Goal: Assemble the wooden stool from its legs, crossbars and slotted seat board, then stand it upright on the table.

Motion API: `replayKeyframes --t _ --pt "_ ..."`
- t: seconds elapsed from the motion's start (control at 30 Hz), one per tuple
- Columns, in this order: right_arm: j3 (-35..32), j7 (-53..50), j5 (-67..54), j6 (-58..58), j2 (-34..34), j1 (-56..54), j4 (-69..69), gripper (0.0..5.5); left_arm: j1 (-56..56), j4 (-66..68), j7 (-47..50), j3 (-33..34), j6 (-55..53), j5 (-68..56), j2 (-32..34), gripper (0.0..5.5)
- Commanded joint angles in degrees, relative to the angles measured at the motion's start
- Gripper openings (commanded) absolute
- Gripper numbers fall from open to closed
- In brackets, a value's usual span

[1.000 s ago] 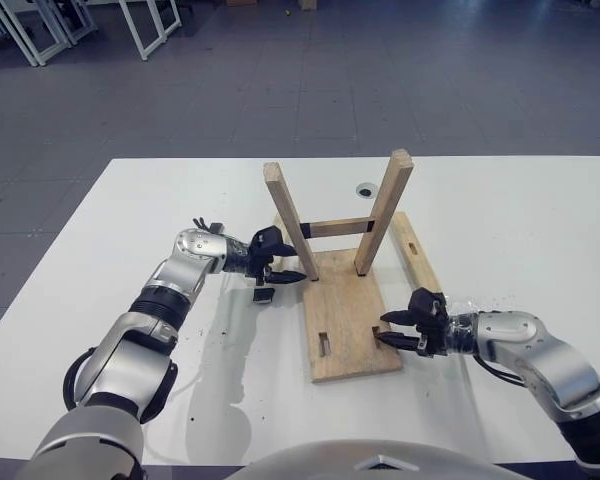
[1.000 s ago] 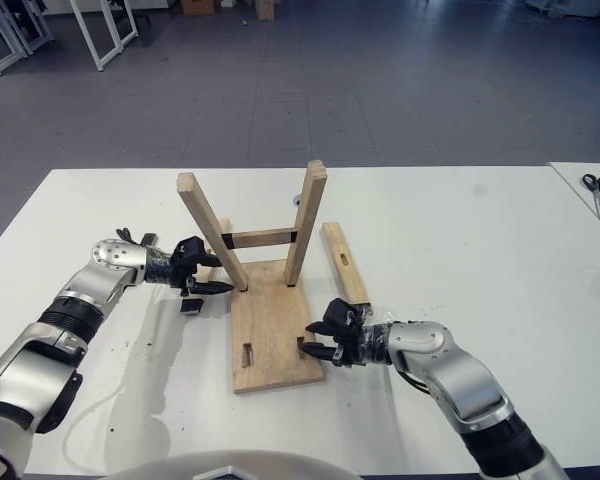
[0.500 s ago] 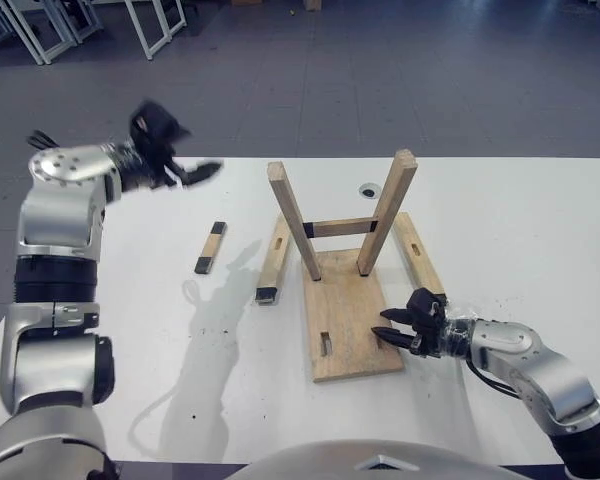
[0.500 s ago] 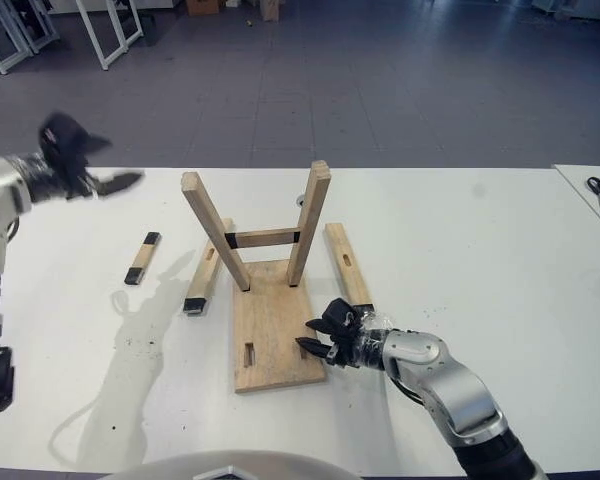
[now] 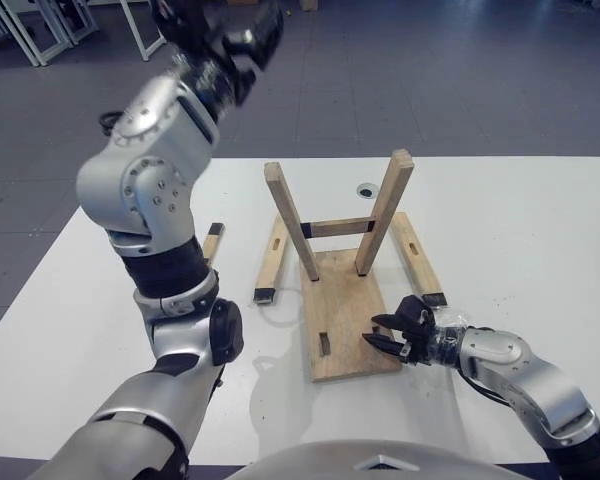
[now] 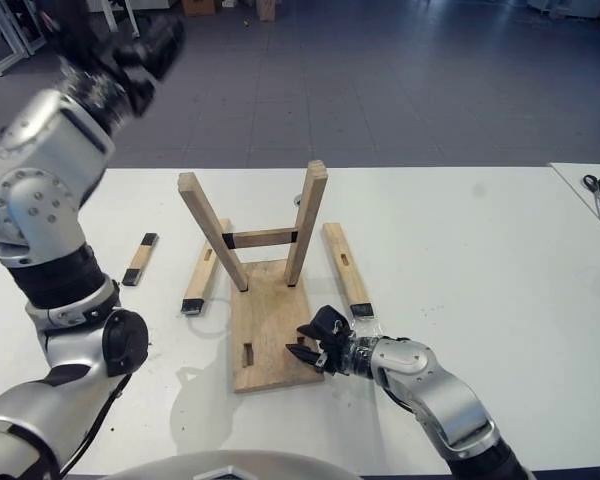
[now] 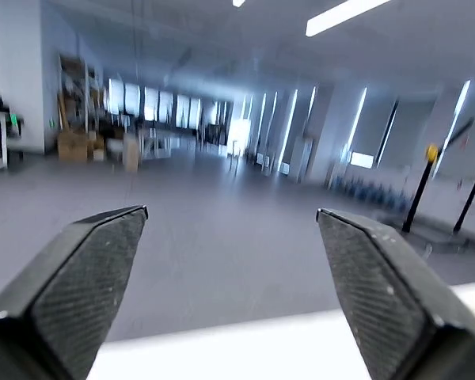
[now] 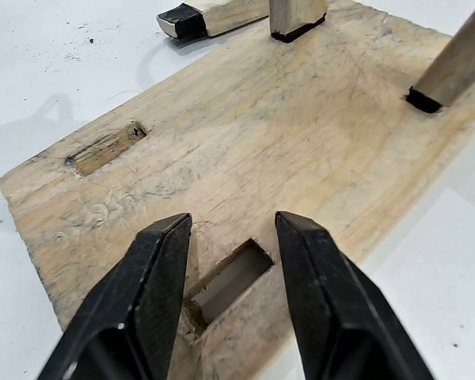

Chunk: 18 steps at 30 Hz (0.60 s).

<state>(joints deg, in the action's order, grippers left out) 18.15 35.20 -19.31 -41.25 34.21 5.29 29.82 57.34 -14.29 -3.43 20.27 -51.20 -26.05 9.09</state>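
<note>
The slotted seat board (image 5: 345,305) lies flat on the white table. Two legs (image 5: 290,222) (image 5: 385,212) stand in its far slots, joined by a crossbar (image 5: 337,227). Both near slots (image 8: 228,279) (image 8: 104,147) are empty. One loose leg (image 5: 271,262) lies left of the board, another (image 5: 417,258) to its right. A short crossbar (image 5: 211,244) lies further left. My right gripper (image 5: 388,336) (image 8: 231,222) is open, its fingers straddling the near right slot. My left gripper (image 5: 242,38) (image 7: 231,212) is raised high above the table's far left, open and empty.
A round hole (image 5: 366,189) sits in the tabletop behind the legs. Scissors (image 6: 596,186) lie on a neighbouring table at the far right. Metal frames (image 5: 150,25) stand on the floor beyond the table.
My left arm has swung up from beside the left loose leg to high above the table, uncovering that leg and the short crossbar. My right gripper has edged left over the near right slot.
</note>
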Motion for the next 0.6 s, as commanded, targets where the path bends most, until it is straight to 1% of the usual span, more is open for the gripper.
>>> replayKeyframes --t 0.03,0.1,0.13,0.2,0.23,0.27,0.33,0.4,0.5,0.6 --pt "1.4 -0.6 0.4 -4.1 0.4 1.2 -1.1 1.93 -3.2 -2.8 0.3 -3.4 -4.3 -3.7 -3.0 3.98" --pt "1.5 -0.5 0.5 -3.9 0.6 1.3 -1.4 1.93 -13.1 -3.5 1.5 -6.0 -8.6 -4.5 -5.9 3.98" --pt "1.5 -0.5 0.6 -3.8 0.6 1.3 -1.5 1.93 -22.0 -3.1 3.1 -8.3 -9.6 -2.7 -7.3 3.98" --pt "1.3 -0.4 0.6 -3.9 0.8 1.4 -1.5 1.93 -35.6 -0.9 5.1 -12.2 -7.1 2.5 -7.3 3.98" --pt "1.1 -0.5 0.4 -4.1 0.8 1.5 -1.2 1.93 -38.3 0.1 5.4 -12.4 -4.9 4.0 -7.0 3.98" --pt "0.9 -0.6 0.2 -4.4 0.8 1.6 -0.9 1.93 -38.6 0.7 5.3 -12.0 -3.1 4.3 -6.9 3.98" --pt "0.6 -0.7 -0.1 -4.8 0.8 1.8 -0.5 1.93 -36.3 0.5 4.7 -10.6 -0.7 2.5 -7.8 3.98" --pt "0.7 -0.8 -0.2 -5.1 0.5 1.7 -0.4 1.93 -29.7 -0.9 4.2 -8.0 2.2 -1.5 -9.2 3.98" --pt "0.8 -1.0 -0.5 -5.7 0.1 1.5 -0.4 1.93 -17.6 -4.8 4.2 -1.7 2.7 -12.6 -9.7 3.98" --pt "0.6 -1.2 -0.9 -5.8 -0.2 1.3 -0.5 1.93 -6.9 -6.9 8.3 5.2 1.7 -24.1 -7.3 3.98"
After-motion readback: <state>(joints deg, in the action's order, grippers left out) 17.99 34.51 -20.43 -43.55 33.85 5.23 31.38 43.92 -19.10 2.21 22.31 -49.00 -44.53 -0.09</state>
